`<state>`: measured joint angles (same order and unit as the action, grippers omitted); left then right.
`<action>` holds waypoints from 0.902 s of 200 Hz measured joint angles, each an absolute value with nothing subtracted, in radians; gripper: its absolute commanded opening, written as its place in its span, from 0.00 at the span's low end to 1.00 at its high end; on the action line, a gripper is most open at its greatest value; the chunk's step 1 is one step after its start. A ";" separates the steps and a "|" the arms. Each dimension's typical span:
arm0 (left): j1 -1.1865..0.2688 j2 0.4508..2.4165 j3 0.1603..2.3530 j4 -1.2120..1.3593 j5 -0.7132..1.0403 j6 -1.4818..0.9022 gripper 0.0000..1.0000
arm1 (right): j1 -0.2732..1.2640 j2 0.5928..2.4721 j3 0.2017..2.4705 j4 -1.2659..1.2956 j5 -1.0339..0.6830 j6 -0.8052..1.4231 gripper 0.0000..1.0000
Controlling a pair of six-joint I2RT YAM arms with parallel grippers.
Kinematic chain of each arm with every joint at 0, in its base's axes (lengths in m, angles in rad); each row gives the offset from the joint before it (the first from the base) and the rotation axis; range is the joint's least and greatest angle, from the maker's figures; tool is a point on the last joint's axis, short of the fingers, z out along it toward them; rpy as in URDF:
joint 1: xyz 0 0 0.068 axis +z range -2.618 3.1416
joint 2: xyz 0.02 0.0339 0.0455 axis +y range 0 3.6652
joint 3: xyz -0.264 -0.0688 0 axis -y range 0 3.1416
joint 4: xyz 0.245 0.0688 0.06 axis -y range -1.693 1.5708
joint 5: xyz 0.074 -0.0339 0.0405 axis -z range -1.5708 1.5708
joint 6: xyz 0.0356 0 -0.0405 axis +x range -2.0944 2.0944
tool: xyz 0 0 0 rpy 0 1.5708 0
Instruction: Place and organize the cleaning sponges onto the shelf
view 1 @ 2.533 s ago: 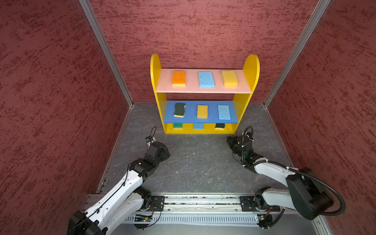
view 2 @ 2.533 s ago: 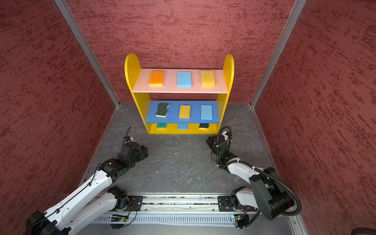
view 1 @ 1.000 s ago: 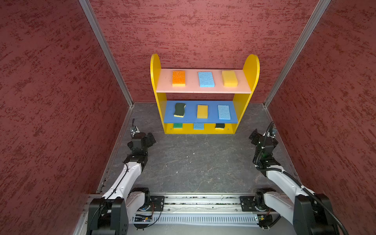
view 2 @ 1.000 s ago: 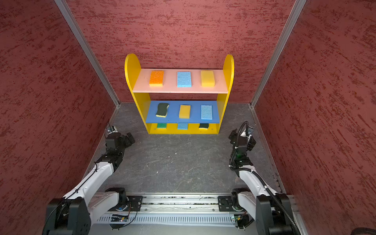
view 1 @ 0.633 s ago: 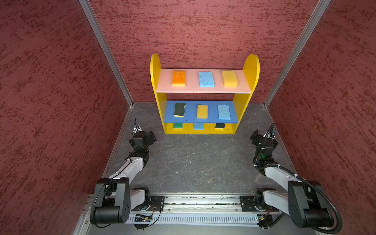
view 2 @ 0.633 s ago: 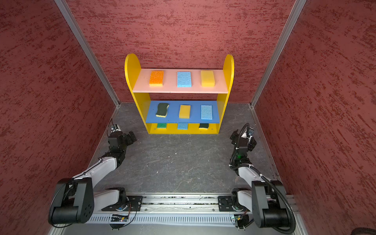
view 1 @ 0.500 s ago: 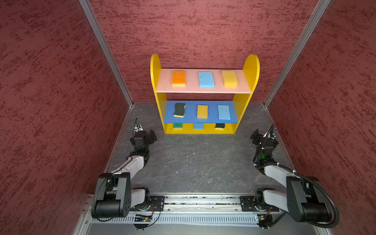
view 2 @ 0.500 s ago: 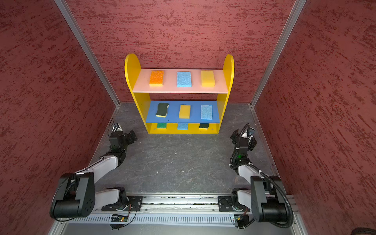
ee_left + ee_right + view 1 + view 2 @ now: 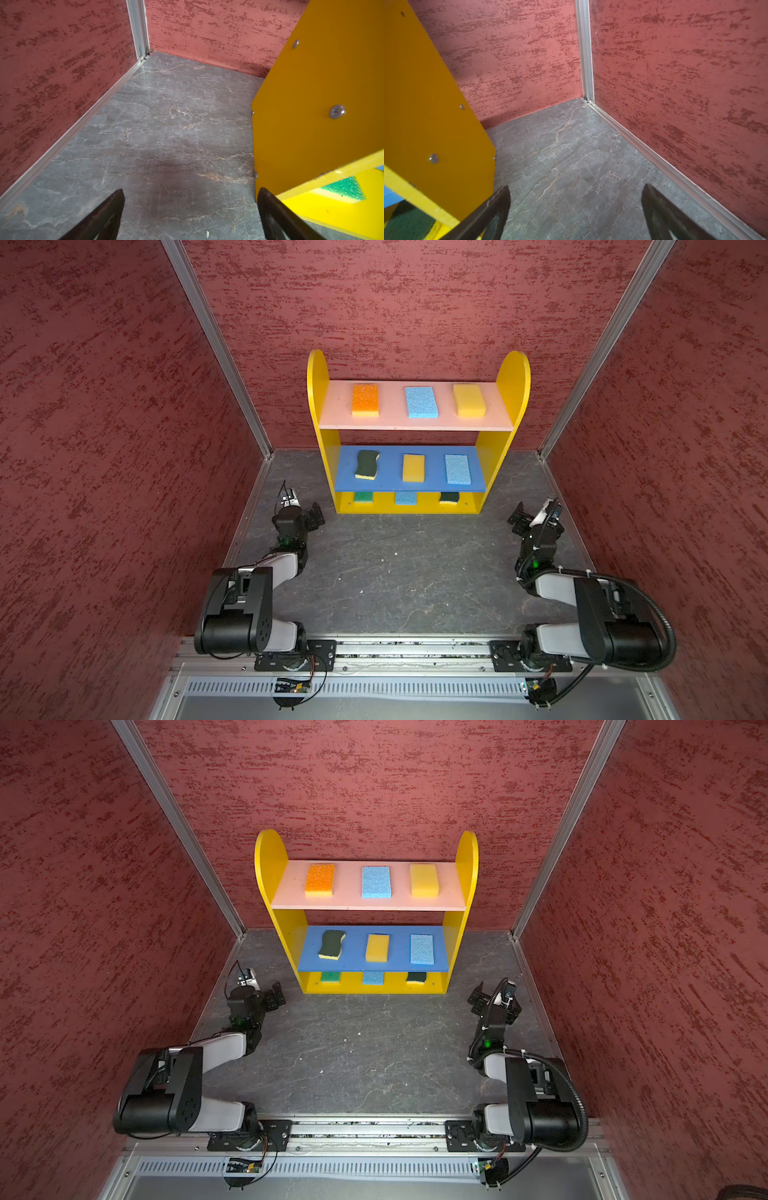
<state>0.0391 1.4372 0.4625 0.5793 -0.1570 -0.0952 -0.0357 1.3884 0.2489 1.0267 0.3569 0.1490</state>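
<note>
— While my left gripper (image 9: 190, 197) hangs low over the tabletop (image 9: 407, 568), its jaws are spread wide with nothing between them, just off the left front corner of the shelf (image 9: 513, 377).
— And your right gripper (image 9: 575, 193)?
— Spread and empty too, near the shelf's right side panel.
— Where are the cleaning sponges?
— All nine sit on the shelf, three per board. On the pink board (image 9: 494, 423) I see the orange sponge (image 9: 365, 400), light blue sponge (image 9: 421, 402) and yellow sponge (image 9: 469, 400). On the blue board (image 9: 390, 481): wavy scourer (image 9: 367, 464), second yellow sponge (image 9: 413, 467), second blue sponge (image 9: 457, 469). On the yellow base (image 9: 428, 506), half hidden: green sponge (image 9: 363, 497), third blue sponge (image 9: 405, 498), dark scourer (image 9: 449, 497).
</note>
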 measured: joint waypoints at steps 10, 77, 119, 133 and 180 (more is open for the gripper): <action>0.039 1.454 0.464 0.600 -0.147 -0.091 0.99 | -0.036 1.401 0.239 1.048 0.342 0.145 0.99; 0.023 1.476 0.439 0.722 -0.114 -0.055 0.99 | -0.036 1.487 0.206 1.201 0.243 0.105 0.98; 0.023 1.515 0.392 0.816 -0.084 -0.038 0.99 | -0.036 1.554 0.192 1.253 0.159 0.071 0.99; 0.023 1.529 0.386 0.828 -0.075 -0.034 0.99 | -0.036 1.554 0.201 1.247 0.142 0.066 0.99; 0.023 1.535 0.381 0.867 -0.049 -0.024 0.99 | -0.036 1.554 0.265 1.190 0.125 0.060 0.99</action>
<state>0.0227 1.5349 0.3813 0.8673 -0.0486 -0.0242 -0.0364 1.5543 0.2649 1.1904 0.1249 0.0597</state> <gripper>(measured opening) 0.994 0.989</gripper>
